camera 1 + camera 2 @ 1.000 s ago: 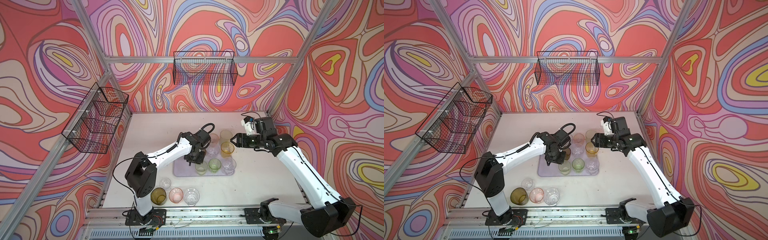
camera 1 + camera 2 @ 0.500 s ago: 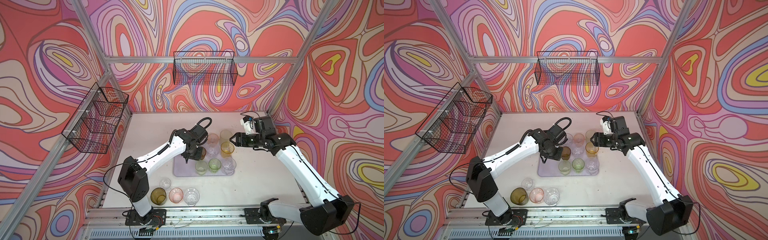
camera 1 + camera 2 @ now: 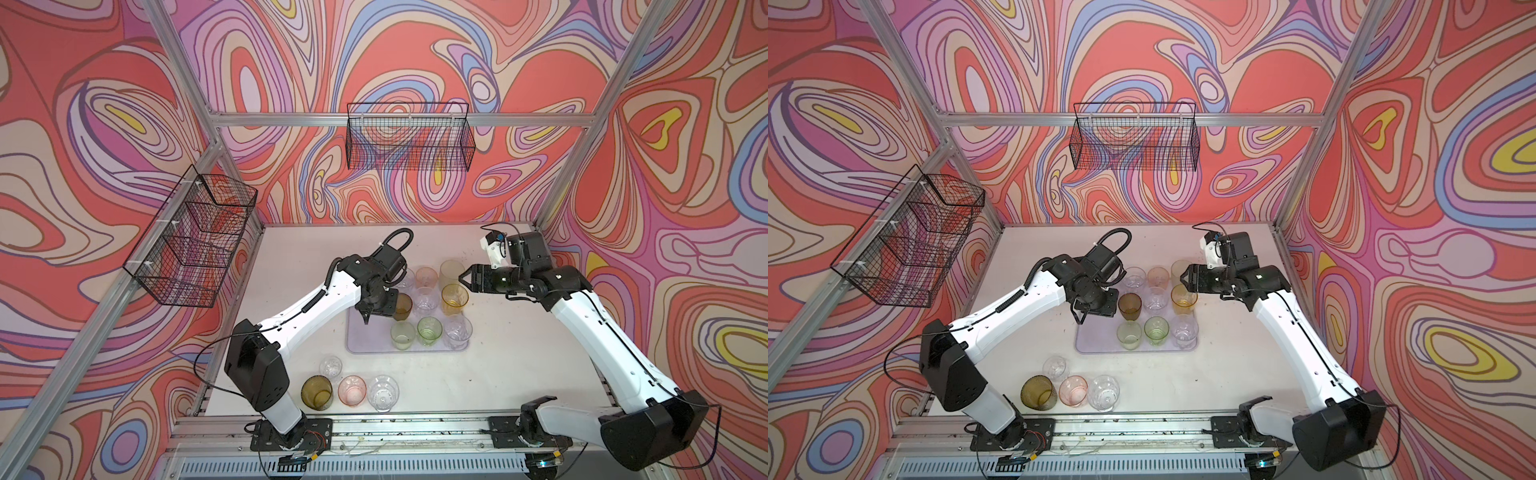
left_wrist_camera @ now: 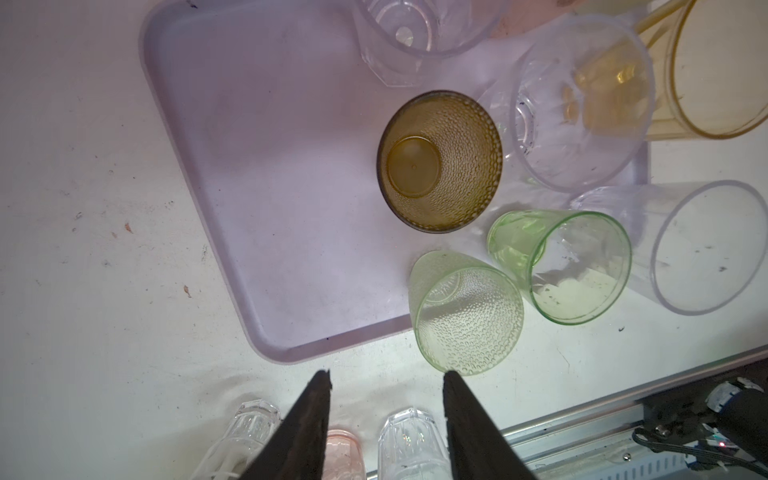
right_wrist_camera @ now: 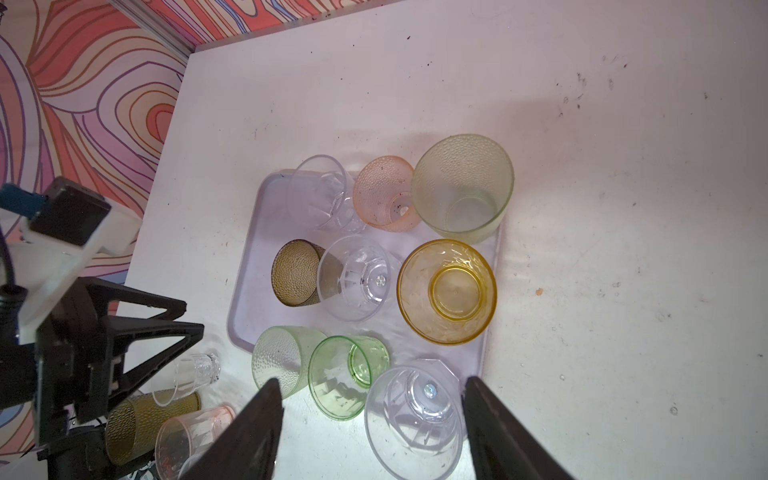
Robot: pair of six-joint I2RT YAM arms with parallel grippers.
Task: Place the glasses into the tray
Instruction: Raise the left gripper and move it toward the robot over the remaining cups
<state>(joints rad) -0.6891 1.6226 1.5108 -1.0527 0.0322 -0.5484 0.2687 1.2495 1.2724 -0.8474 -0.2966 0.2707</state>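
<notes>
The pale lilac tray lies mid-table with several glasses standing in it. Among them are an olive-brown one, a yellow one and a taller pale yellow-green one. My left gripper hangs open and empty over the tray's bare left part, just left of the olive-brown glass. My right gripper hovers open and empty by the tray's far right corner. Several more glasses stand on the table near the front edge.
Black wire baskets hang on the left wall and the back wall. An aluminium rail with both arm bases runs along the table's front edge. Frame posts stand at the back corners.
My left gripper has opened, let go of the olive-brown glass in the tray and drawn back to the left. The right arm has barely moved.
</notes>
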